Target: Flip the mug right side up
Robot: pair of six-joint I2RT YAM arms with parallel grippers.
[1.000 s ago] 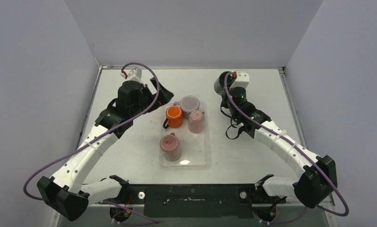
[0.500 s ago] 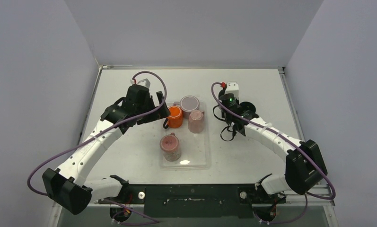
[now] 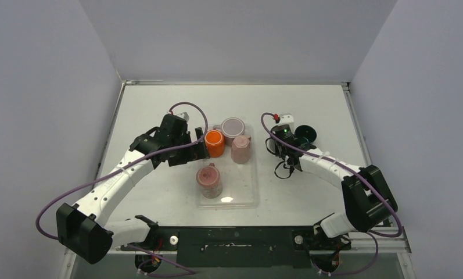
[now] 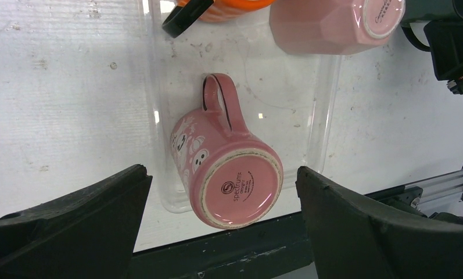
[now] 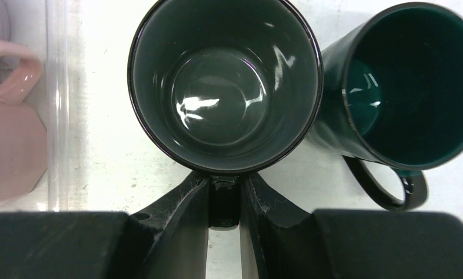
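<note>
Pink mug (image 4: 226, 174) sits bottom-up under my left tool (image 3: 201, 150), jaws spread wide, arm stretched forward. My right tool (image 5: 224, 187) clamps the handle of a dark mug (image 5: 224, 87).

Clear plastic tray (image 4: 287, 110) lies below and ahead of the left jaws, floor smudged. It sits on a white, scuffed table (image 4: 60, 104).

Orange mug (image 3: 215, 139) is at the tray's far end, beyond the left jaws, with its black handle pointing back toward them.

Pale pink faceted mug (image 4: 327, 29) is just beside it, off toward the right-hand jaw, base up, maker's stamp showing.

Lavender-grey mug (image 3: 233, 127) is farthest from the left jaws. It has a flat pale top, probably its base, but the view is too coarse to be sure.

Teal mug (image 5: 403, 87) stands upright outside the tray, just ahead and right of the right jaws, handle toward them.
</note>
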